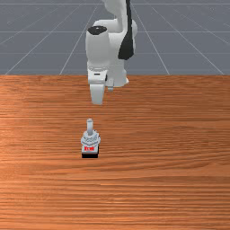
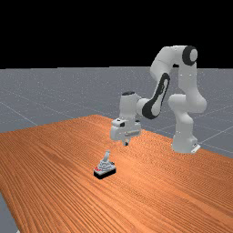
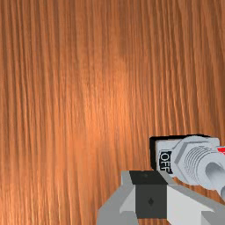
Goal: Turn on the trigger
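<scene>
Grey toggle switch (image 1: 90, 140) sits on the wooden table (image 1: 161, 179), lever up, left of the front view's middle! Gripper (image 2: 122, 143) hangs above the wood nearby, and whether it's wide or narrow, I can't tell!

In the far view, the Panda arm (image 2: 160, 93) arches from its base (image 2: 183, 136) at right toward the centre, its gripper (image 2: 125, 142) pointing down near mid-frame.
</scene>
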Robot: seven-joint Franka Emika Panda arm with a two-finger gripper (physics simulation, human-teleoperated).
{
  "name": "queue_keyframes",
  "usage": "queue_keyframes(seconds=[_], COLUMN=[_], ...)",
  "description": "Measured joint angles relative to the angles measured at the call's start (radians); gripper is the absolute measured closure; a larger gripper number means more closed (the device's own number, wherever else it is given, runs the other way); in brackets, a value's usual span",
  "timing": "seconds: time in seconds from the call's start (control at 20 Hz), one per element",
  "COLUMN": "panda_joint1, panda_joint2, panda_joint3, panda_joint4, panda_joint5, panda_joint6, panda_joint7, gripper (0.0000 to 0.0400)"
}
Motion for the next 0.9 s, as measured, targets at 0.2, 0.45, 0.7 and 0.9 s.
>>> queue_keyframes(seconds=[0.2, 0.45, 0.7, 0.9], panda_joint1=[0.004, 0.002, -0.064, -0.079], panda_joint2=[0.055, 0.082, 0.092, 0.129], panda_joint3=[-0.002, -0.018, -0.003, 0.010], panda_joint4=[-0.003, -0.001, 0.016, 0.073], panda_joint5=[-0.020, -0.006, 0.048, 0.029], panda_joint6=[0.062, 0.085, 0.075, 0.059], panda_joint7=[0.035, 0.082, -0.078, -0.158], gripper=[0.0400, 0.0400, 0.0400, 0.0400])
